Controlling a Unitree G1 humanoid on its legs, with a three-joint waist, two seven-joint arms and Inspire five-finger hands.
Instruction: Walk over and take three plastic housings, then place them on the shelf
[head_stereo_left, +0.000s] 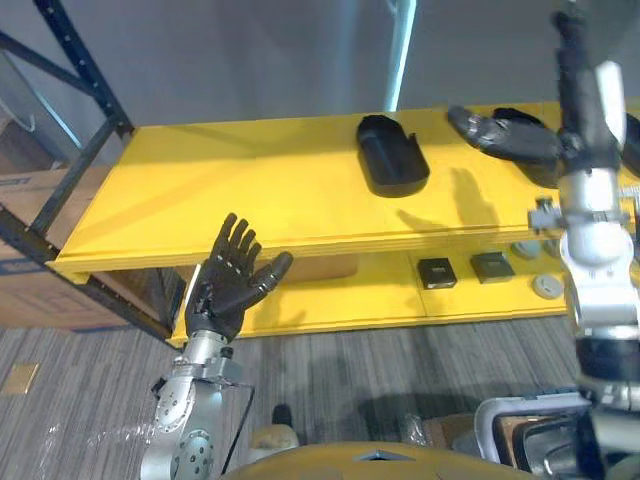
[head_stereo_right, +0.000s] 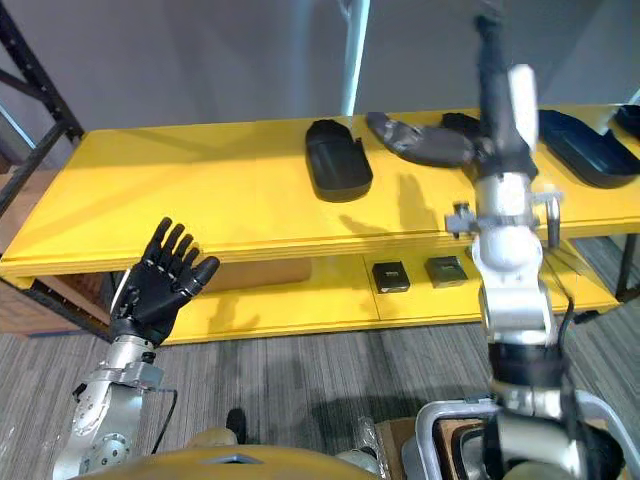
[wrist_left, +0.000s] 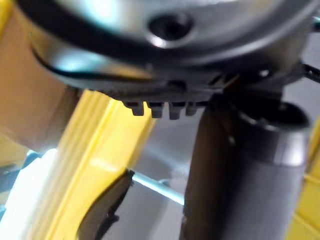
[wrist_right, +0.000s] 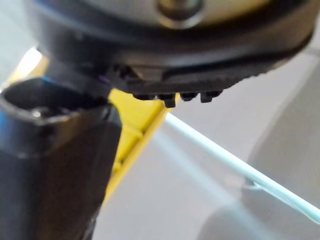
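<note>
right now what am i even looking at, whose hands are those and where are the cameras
This is a humanoid robot seen through its own cameras. The two wide pictures come from its head, looking down; the two close ones are from its wrists. It faces a yellow shelf. On top lie black plastic housings: the middle housing and the right housing. The left hand is open, low before the shelf's edge; the right hand is raised over the shelf, fingers straight. Neither seems to hold anything.

- The left part of the shelf's top board lies bare, free for passing.
- A black housing lies at mid-board.
- A dark frame post bounds the left end.
</note>
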